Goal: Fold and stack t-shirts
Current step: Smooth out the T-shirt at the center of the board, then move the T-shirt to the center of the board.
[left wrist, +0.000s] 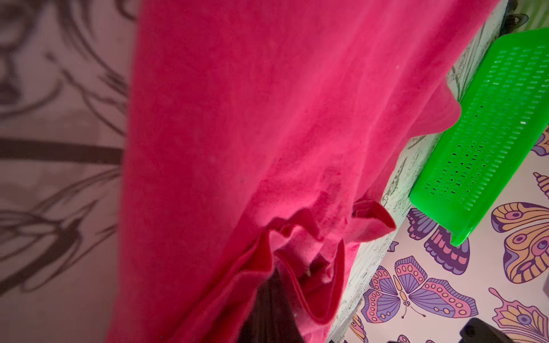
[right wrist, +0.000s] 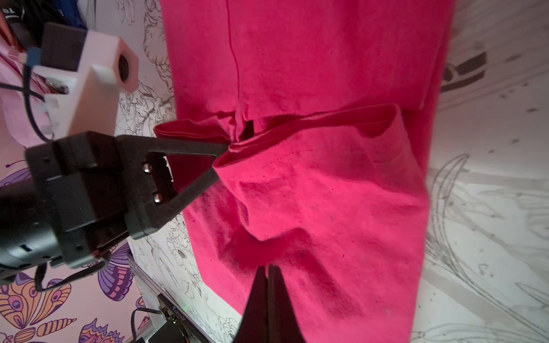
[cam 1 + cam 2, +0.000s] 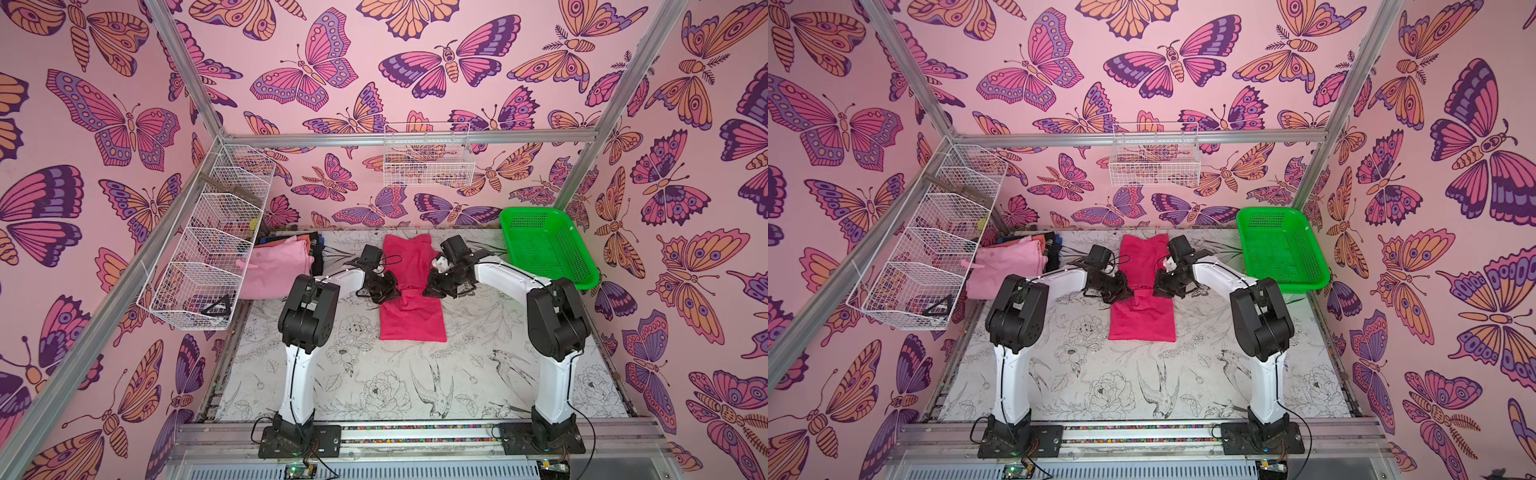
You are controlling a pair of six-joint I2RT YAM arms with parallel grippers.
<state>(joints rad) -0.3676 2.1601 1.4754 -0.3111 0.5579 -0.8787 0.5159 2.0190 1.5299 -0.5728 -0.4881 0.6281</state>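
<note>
A crimson t-shirt (image 3: pixel 413 316) (image 3: pixel 1142 320) lies as a long strip down the middle of the table, with a raised hem across its middle. My left gripper (image 3: pixel 395 291) (image 3: pixel 1127 293) (image 2: pixel 222 148) is shut on that hem at the strip's left edge; cloth wraps its jaws (image 1: pixel 276 276). My right gripper (image 3: pixel 428 291) (image 3: pixel 1156 291) (image 2: pixel 267 268) is shut at the right edge, tips over the crimson cloth (image 2: pixel 326 208), no cloth seen between them. A light pink t-shirt (image 3: pixel 274 266) (image 3: pixel 1005 266) tops a pile at the back left, with orange (image 3: pixel 303 241) and dark ones behind.
A green mesh basket (image 3: pixel 548 249) (image 3: pixel 1279 249) (image 1: pixel 490 133) stands at the back right corner of the table. White wire baskets (image 3: pixel 208 257) hang along the left wall, and another wire basket (image 3: pixel 428 162) hangs on the back wall. Bare patterned tabletop (image 3: pixel 374 382) lies in front of the shirt.
</note>
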